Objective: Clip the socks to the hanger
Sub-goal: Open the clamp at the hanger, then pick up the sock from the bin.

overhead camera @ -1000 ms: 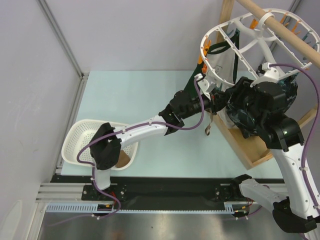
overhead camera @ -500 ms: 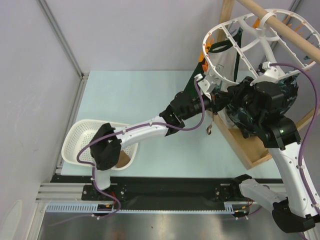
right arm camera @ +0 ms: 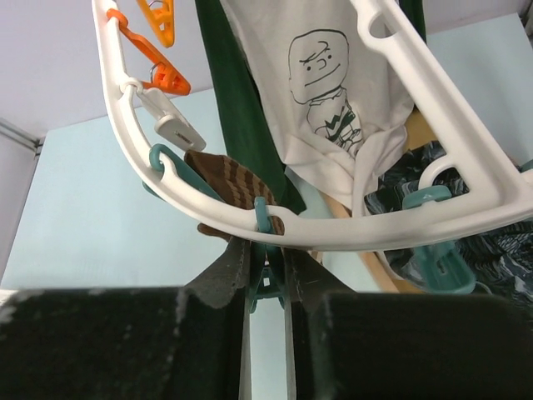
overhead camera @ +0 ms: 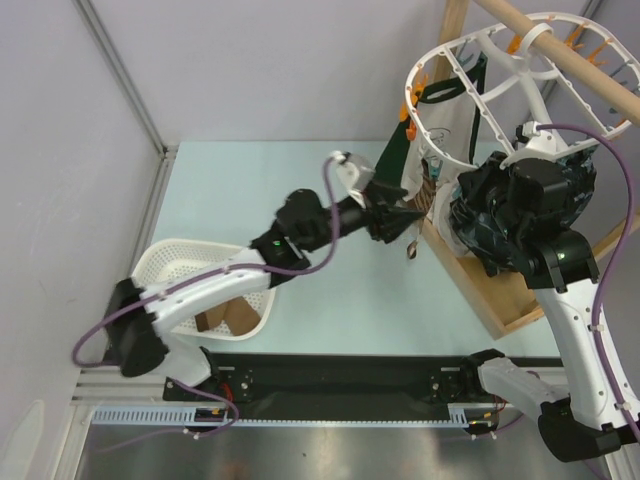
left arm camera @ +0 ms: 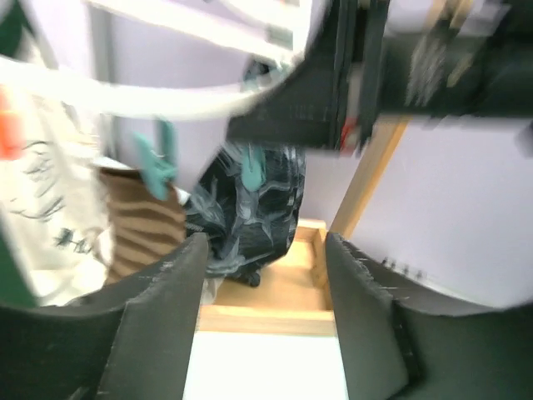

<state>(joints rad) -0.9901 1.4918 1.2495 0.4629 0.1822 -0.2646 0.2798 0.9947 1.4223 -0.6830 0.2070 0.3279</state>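
Socks: in the top view, one brown striped sock (overhead camera: pixel 430 190) hung at the near rim of the hanger (overhead camera: pixel 470 40), and more brown socks (overhead camera: pixel 233 318) lay in the white basket (overhead camera: pixel 160 268). The left gripper (overhead camera: pixel 404 216) sat just beside the hung sock. In the blurred left wrist view, its jaws stood wide apart and empty, facing that sock. In the right wrist view, the right gripper (right arm camera: pixel 266 254) was pinched narrowly on a teal clip (right arm camera: pixel 261 218) at the rim, just beside the sock's top.
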